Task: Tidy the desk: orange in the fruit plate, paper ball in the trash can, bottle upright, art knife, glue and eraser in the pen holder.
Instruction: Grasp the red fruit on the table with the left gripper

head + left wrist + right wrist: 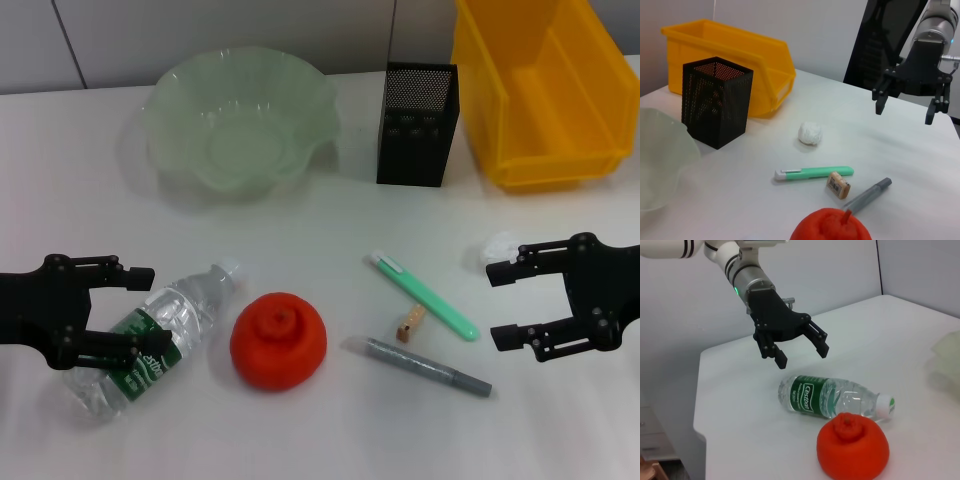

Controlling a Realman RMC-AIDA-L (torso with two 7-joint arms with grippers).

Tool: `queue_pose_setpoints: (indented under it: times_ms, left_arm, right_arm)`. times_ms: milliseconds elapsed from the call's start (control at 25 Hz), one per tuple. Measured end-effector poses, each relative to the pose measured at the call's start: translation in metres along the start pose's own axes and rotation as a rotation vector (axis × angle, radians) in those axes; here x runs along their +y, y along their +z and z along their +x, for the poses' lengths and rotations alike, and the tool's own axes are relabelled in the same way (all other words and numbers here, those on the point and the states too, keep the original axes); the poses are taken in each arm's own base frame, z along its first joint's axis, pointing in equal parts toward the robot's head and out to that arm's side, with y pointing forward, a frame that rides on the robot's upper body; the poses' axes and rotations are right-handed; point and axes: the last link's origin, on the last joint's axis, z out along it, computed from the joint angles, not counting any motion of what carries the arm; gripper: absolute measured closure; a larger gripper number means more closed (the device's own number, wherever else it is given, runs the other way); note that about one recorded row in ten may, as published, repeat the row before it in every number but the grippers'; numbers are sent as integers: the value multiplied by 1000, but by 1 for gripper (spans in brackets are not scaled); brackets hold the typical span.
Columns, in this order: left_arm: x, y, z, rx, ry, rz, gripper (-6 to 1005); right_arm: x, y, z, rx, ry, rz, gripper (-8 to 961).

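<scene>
Clearly, with my left gripper (133,310) spread empty over the bottle (155,340), a careless close could roll it into the orange (278,340).

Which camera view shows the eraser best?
The left wrist view: the eraser lies unobstructed between the green art knife and the grey glue stick. The head view shows it only small; the right wrist view does not show it.

A plain white tabletop (300,430) bears a ruffled pale-green translucent bowl (240,125), black mesh cup (417,124), yellow plastic bin (543,95), a clear bottle (150,340) (on its side), red-orange fruit (278,340), mint-green stick (423,295), grey stick (428,367), tan stub (409,324) and white paper ball (810,133).
</scene>
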Motion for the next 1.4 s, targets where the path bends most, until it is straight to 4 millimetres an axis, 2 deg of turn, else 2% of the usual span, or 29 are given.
queue_pose_setpoints:
  times_ms: [720,800,840,960,1040,1320,1400]
  left_arm:
    - [-2,-1,3,-3,-15,11,184]
    - [-3,-5,11,-13,-4,22,187]
    - [3,-8,33,-28,5,23,188]
    - [7,-6,38,-30,11,27,192]
    - [16,6,41,-51,34,-13,195]
    - [17,26,37,-53,42,-7,206]
    - [19,38,34,-53,65,-3,209]
  right_arm:
    - [0,-3,-3,11,-12,6,194]
    - [-1,-5,-4,13,-14,12,194]
    - [-1,-6,-4,14,-11,15,194]
    - [-3,-9,-7,23,5,20,194]
    - [-2,-10,-9,32,5,11,194]
    - [3,-5,-11,36,-36,13,195]
    - [3,-4,-10,34,-37,13,195]
